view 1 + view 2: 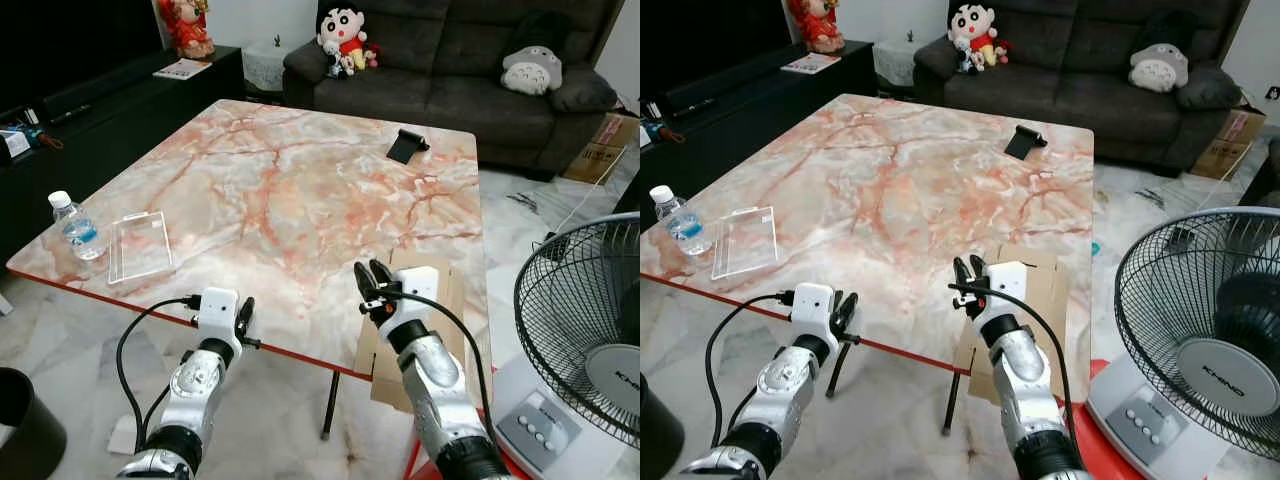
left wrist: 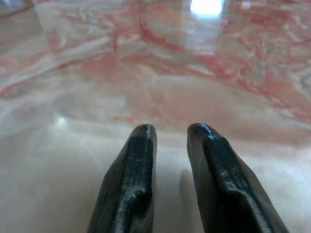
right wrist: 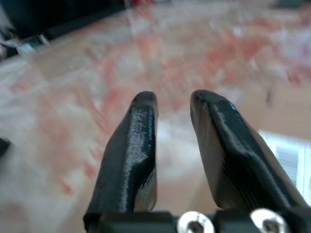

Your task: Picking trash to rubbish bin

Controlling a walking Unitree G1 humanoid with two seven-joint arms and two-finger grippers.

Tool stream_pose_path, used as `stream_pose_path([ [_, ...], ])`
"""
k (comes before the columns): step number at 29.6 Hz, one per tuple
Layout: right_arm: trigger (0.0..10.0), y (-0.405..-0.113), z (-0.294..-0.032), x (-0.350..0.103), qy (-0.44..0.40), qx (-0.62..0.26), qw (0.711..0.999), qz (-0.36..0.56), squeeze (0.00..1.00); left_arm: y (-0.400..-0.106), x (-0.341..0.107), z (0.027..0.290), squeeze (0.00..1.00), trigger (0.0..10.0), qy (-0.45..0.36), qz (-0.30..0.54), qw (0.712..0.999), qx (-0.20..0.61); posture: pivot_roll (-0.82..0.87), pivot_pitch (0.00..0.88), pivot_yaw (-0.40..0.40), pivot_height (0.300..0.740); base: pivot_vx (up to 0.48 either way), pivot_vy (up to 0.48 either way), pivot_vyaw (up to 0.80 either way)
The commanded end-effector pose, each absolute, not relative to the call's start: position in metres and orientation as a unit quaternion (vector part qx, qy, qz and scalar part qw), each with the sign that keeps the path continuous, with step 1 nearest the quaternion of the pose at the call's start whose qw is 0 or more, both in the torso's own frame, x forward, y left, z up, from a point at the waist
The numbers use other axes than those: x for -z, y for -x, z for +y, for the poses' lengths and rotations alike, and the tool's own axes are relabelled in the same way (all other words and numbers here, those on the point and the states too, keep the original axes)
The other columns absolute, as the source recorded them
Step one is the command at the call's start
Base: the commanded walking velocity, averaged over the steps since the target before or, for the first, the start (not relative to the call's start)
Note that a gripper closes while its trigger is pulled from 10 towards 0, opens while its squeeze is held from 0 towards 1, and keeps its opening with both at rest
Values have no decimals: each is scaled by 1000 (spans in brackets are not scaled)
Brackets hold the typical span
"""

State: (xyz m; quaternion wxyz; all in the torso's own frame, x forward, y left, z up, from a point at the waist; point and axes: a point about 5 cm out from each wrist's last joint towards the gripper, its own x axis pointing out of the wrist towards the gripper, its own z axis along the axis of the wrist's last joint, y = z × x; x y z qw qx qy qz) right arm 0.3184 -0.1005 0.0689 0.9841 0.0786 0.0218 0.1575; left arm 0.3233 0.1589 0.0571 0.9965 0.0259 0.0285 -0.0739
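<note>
We judged the task barely begun: nothing was held, and the trash lay on the marble counter (image 1: 300, 180), none of it binned. The likeliest pieces were the plastic water bottle (image 1: 75, 226) and the clear plastic tray (image 1: 140, 245), together at the counter's near-left corner, the tray just beside the bottle.

Our left gripper (image 1: 243, 318) hung over the counter's near edge, somewhat right of the tray, its jaws a narrow gap apart and empty. Our right gripper (image 1: 373, 278) hovered over the near-right part of the counter, above a piece of brown cardboard (image 1: 440, 290) at that edge, its jaws also slightly parted and empty.

The bottle stood upright, white cap on top, long axis vertical. The tray lay flat, its long axis running roughly from the near edge toward the far side, slightly angled.

A dark round container (image 1: 25, 425) stood on the floor at lower left; we took it for the rubbish bin, though we could not be sure. A black phone stand (image 1: 405, 145) sat at the far side, well apart. All pickups remained.
</note>
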Motion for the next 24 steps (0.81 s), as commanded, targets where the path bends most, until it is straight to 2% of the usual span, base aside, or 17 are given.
stream_pose_path([
  [1,10000,-323,-99,-71,-80,-149,985,24,0,-326,-64,158,0,10000,-22,8,997,71,13,0,-16,740,0,0,0],
  [6,10000,-327,-91,-78,-87,-158,984,9,0,-326,-65,159,0,10000,-21,5,998,67,13,0,-16,740,0,0,0],
  [17,10000,-326,-92,-76,-88,-154,984,5,0,-325,-66,158,0,10000,-18,0,998,65,9,0,-20,740,0,0,0],
  [24,10000,-326,-90,-76,-90,-155,984,5,0,-326,-66,159,0,10000,-18,-2,998,63,12,0,-22,740,-290,0,0],
])
